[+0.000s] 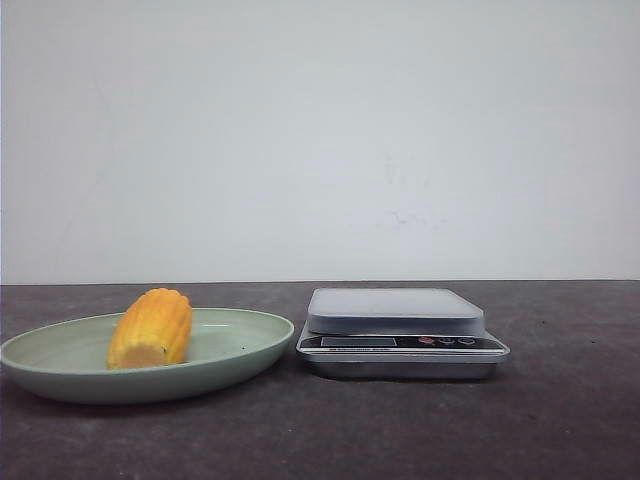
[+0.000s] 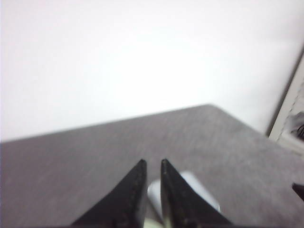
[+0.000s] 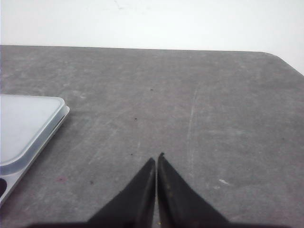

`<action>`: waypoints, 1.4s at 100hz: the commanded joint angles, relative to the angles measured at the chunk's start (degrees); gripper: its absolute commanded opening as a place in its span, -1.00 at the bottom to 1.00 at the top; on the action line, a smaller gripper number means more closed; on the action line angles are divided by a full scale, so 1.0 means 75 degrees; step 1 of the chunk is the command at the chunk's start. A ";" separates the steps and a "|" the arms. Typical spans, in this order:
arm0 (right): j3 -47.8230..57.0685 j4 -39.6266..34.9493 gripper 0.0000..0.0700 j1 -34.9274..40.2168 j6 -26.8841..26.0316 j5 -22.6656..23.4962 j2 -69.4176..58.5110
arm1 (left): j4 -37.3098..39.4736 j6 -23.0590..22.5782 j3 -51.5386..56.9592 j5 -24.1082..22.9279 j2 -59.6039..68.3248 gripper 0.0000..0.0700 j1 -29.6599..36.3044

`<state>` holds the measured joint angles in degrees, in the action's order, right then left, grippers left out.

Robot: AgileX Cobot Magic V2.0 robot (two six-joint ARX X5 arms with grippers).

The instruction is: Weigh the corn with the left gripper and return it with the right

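The corn, a stubby yellow-orange cob with its pale cut end facing me, lies on a pale green plate at the left of the front view. Neither gripper shows in the front view. In the left wrist view my left gripper hangs above the dark table with its two black fingers a narrow gap apart and nothing between them; the view is blurred. The corn does not show in either wrist view. My right gripper is shut and empty over bare table.
A silver kitchen scale with a pale platform stands right of the plate. It shows behind the left fingers and at the edge of the right wrist view. A white wall stands behind the dark grey table.
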<state>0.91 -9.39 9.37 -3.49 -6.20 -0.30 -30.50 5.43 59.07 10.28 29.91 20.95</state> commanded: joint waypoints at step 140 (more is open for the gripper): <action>-0.0015 0.0047 -1.00 0.0012 -0.0052 -0.0003 0.0012 | 0.2760 0.0251 -0.7769 0.0358 -0.3963 -0.95 -0.2818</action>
<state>0.91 -9.34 9.37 -3.49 -6.15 -0.30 -9.74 8.23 1.80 13.02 0.25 -0.14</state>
